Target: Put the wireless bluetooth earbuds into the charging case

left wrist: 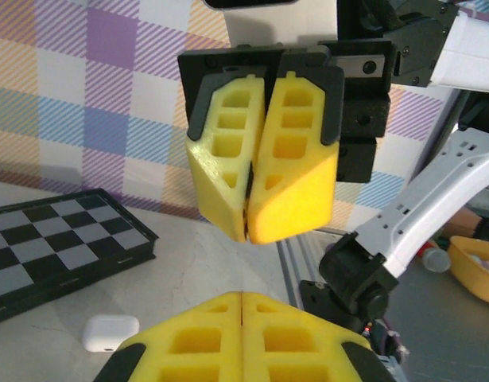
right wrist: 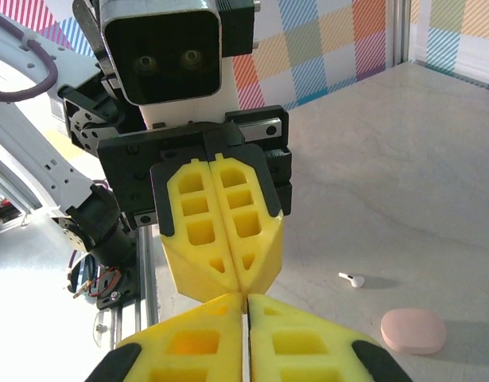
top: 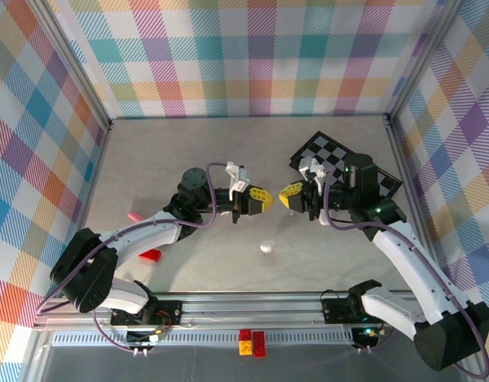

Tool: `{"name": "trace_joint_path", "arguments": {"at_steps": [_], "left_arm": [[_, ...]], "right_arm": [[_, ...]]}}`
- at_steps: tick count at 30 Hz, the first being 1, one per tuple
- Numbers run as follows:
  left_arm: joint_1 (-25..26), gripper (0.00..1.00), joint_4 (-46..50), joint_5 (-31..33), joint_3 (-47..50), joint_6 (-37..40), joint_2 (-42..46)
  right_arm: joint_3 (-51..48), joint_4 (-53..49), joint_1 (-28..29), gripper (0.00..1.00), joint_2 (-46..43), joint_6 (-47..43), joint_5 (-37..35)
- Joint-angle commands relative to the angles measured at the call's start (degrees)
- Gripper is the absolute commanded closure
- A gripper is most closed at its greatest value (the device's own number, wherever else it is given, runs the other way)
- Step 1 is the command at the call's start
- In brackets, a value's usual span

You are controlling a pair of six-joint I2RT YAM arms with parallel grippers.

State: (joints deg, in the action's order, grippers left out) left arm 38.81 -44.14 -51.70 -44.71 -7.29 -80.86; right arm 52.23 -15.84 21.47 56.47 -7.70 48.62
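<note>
Marbled table (top: 228, 151) inside plaid walls. Left gripper (top: 264, 196) and right gripper (top: 286, 195) meet tip to tip above it, both clenched on nothing. One white earbud (right wrist: 353, 279) lies on the table near a pink charging case (right wrist: 413, 330).

Top view: a small white object (top: 265, 247) on the table (top: 228, 143) is too small to identify. The left arm (top: 141, 235) partly covers a pink item (top: 134, 216) and a red block (top: 151, 255); the right arm (top: 399, 251) overlaps the chessboard (top: 324, 149). Left wrist view: a white case (left wrist: 109, 332) sits partly behind the left gripper (left wrist: 241, 301) — its fingers cut off at the bottom edge — and a yellow bin (left wrist: 476, 267) is clipped at the right.
</note>
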Motion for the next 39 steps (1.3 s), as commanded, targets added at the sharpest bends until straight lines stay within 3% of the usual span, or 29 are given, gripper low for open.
{"name": "trace_joint_path", "arguments": {"at_steps": [1,2,4,7,12,17,22,26,32,39], "left_arm": [[-0.9,1.0,-2.2,1.7,0.0,-0.8,-2.6],[-1.2,0.99,-2.7,2.4,0.3,-1.3,-3.3],[-2.2,0.64,-7.0,4.6,2.0,-3.1,-4.4],[-4.0,0.3,-11.0,6.7,4.4,-4.1,-5.2],[-5.8,0.13,-12.6,11.9,7.7,-2.0,-5.1],[-8.2,0.06,-19.5,15.6,11.3,-3.8,-5.9],[-11.1,0.04,-26.6,18.5,14.9,-6.9,-6.3],[-13.4,0.03,-27.1,19.8,16.9,-7.5,-5.0],[-15.3,0.0,-22.1,20.5,17.8,-5.2,-0.8],[-17.4,0.0,-19.5,21.1,18.5,-5.4,2.0]], "right_arm": [[-1.2,1.8,0.1,0.82,0.4,3.1,-1.5],[-1.4,2.1,0.1,0.77,0.6,5.3,-4.4],[-2.0,3.4,0.1,0.64,1.5,11.7,-13.1],[-4.4,4.4,0.1,0.44,2.6,19.3,-20.4],[-6.6,-2.5,0.3,0.31,4.8,29.7,-25.4],[-9.7,-10.4,6.6,0.24,3.9,37.7,-30.7],[-11.9,-19.6,16.1,0.19,3.9,39.7,-37.8],[-11.8,-24.2,26.2,0.18,5.8,42.4,-44.7],[-9.1,-25.2,38.8,0.16,14.7,41.0,-50.1],[-1.3,-29.8,47.2,0.16,28.8,40.4,-55.3]]}}
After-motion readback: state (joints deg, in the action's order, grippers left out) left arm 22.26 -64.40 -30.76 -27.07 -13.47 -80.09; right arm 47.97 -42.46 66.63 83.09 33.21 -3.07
